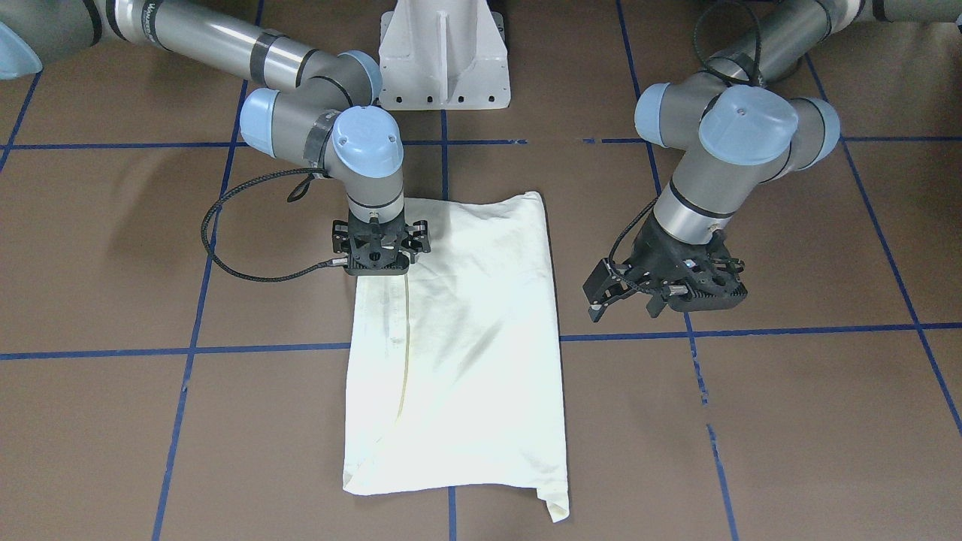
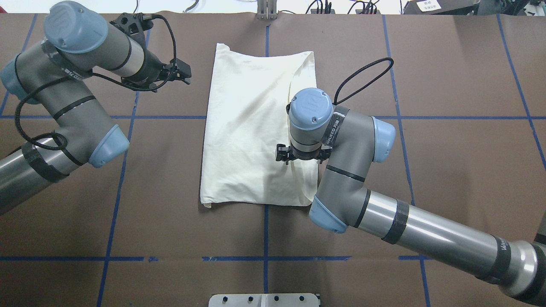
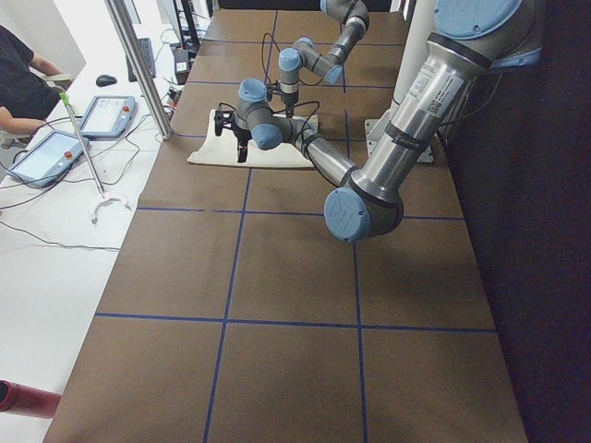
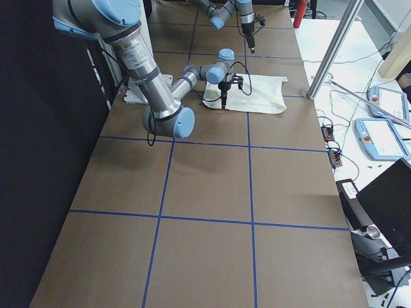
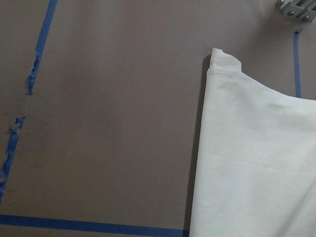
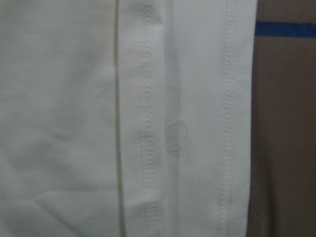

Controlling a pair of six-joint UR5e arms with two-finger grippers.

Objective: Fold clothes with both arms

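Cream T-shirt (image 2: pixel 251 128) lies folded on the counter (image 2: pixel 448 170), right fingers (image 1: pixel 376 263), spread hidden, at its 3 o'clock hem, seemingly pinning it, while left fingers (image 1: pixel 601 291) hover wide, empty, at 10 o'clock.

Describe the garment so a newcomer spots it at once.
On the brown table with blue tape lines, look centre. The T-shirt lies folded into a cream rectangle, the right gripper over one long edge. It is the only pale cloth there.
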